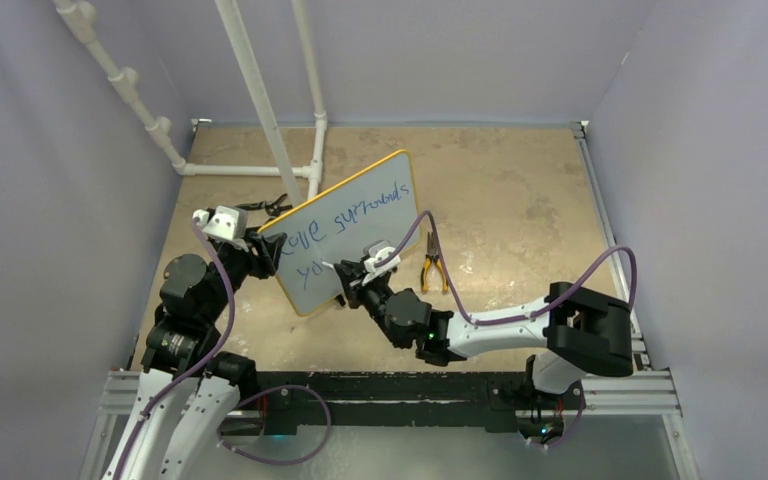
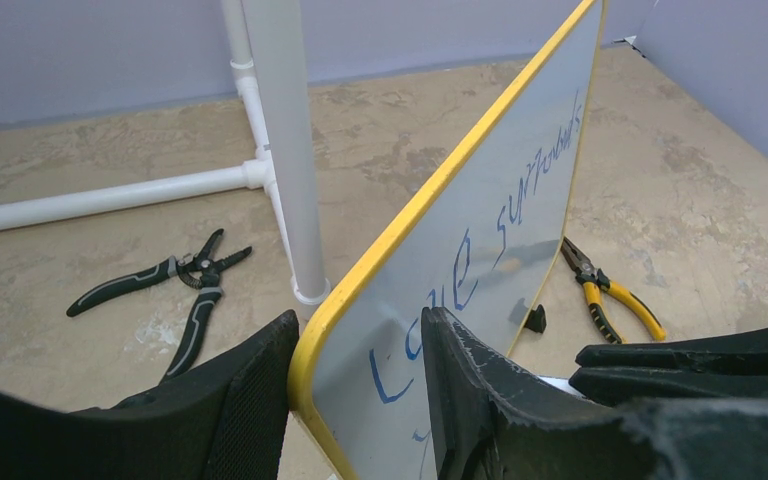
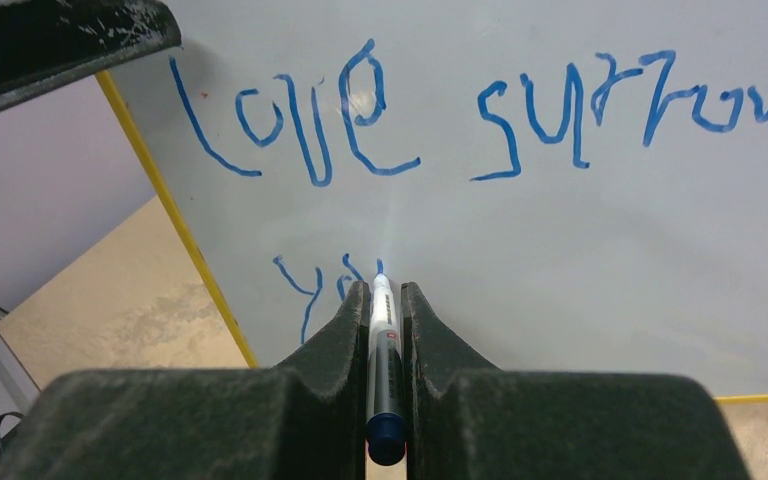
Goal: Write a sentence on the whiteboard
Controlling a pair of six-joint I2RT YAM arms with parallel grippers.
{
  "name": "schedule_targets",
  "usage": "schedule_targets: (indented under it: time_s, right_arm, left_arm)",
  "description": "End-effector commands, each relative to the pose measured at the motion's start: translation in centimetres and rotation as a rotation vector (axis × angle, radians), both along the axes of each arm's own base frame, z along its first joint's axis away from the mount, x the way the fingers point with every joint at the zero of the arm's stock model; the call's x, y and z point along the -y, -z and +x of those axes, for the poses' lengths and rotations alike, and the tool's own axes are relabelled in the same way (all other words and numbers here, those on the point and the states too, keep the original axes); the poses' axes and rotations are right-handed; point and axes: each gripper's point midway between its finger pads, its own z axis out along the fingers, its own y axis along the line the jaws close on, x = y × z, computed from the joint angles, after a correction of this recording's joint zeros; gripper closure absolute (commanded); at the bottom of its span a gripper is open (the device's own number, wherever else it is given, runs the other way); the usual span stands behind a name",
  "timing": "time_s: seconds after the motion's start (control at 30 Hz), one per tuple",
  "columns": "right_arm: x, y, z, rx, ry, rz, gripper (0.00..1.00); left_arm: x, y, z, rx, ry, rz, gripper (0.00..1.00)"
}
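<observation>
Our right tool [image 3: 378, 288] is gripping a marker [image 3: 381, 345] with a white barrel and blue end, its two fingers squeezed close on either side so that only the barrel is filling the gap. We are pressing the marker's tip against the whiteboard [image 3: 580, 260], at the end of the lower line of writing. Our left tool [image 2: 355, 345] is clamping the board by its upper left corner, with one finger lying on the back and the other on the written face, and the yellow frame is running between them. We are holding the board steeply tilted over the tabletop [image 1: 520, 190]; its small black foot seems to be hanging just above the surface, though we cannot tell for sure. The sentence [image 3: 360, 110] is showing in blue strokes: the upper line is reading "love surrounds", and below it "yo" is visible, with the next letter partly hidden behind the marker tip. Yellow-handled pliers [image 1: 433, 270] are lying on the tabletop just beyond the board's right edge, black-handled pliers [image 2: 170, 285] are lying behind the board, and a white pipe frame [image 2: 285, 150] is standing near them.
</observation>
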Motion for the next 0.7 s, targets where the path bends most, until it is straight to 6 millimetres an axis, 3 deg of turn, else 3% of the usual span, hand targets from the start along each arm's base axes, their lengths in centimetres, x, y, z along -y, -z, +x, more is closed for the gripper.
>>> schedule_targets:
  time_s: [0.0,0.13,0.33,0.67]
  right_arm:
    - [0.7,1.3,0.5,-0.037,0.046,-0.014,1.0]
    - [0.9,2.5,0.4,-0.059,0.049,-0.029,1.0]
    - [1.1,2.5,0.5,-0.063,0.06,-0.037,1.0]
    - [1.3,-1.5,1.3,0.026,0.1,0.027,1.0]
  left_arm:
    - [0.6,-0.9,-0.1,0.037,0.035,-0.014,0.53]
    - [0.6,-1.0,-0.2,0.038,0.035,-0.014,0.53]
    - [0.6,-1.0,-0.2,0.037,0.035,-0.015,0.53]
    - [0.6,-0.9,-0.2,0.036,0.036,-0.014,0.53]
